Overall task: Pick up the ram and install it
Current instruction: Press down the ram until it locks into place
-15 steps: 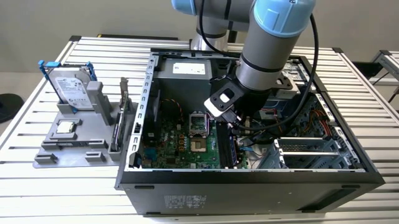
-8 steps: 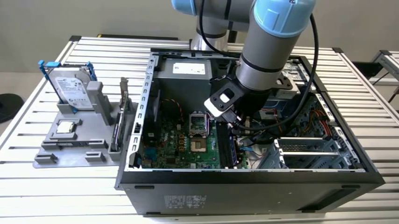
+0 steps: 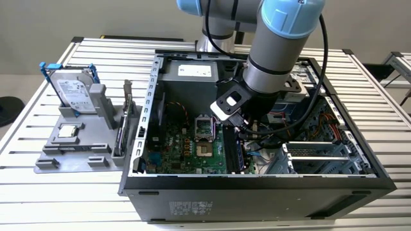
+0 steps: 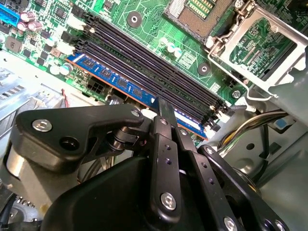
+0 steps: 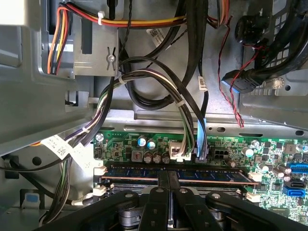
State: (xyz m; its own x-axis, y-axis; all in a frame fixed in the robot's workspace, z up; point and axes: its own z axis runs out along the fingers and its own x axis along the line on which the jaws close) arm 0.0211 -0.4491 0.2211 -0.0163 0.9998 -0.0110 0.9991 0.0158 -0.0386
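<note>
The gripper (image 4: 162, 107) is down inside the open computer case (image 3: 257, 179), its two narrow black fingers (image 5: 163, 180) pressed close together on the top edge of the ram (image 5: 178, 174), near the middle of the stick's length. The ram lies along the outermost of the row of black memory slots (image 4: 159, 72) on the green motherboard (image 3: 186, 147); in the second wrist view its blue board and row of chips (image 4: 115, 79) run past the fingertips on both sides, with the neighbouring slots beside it bare. In the first wrist view white latches sit at both ends of the slots. Just beyond the ram stand small capacitors (image 5: 146, 143) and a white plug with a bundle of cables (image 5: 159, 82) looping up the metal wall. In the exterior view the arm (image 3: 270, 62) reaches down into the case, near the empty processor socket (image 3: 203, 127). Outside the case, towards the exterior view's left, a grey holder (image 3: 77, 144) on the slatted table (image 3: 57, 192) carries a silver hard drive (image 3: 72, 94) standing upright.
</note>
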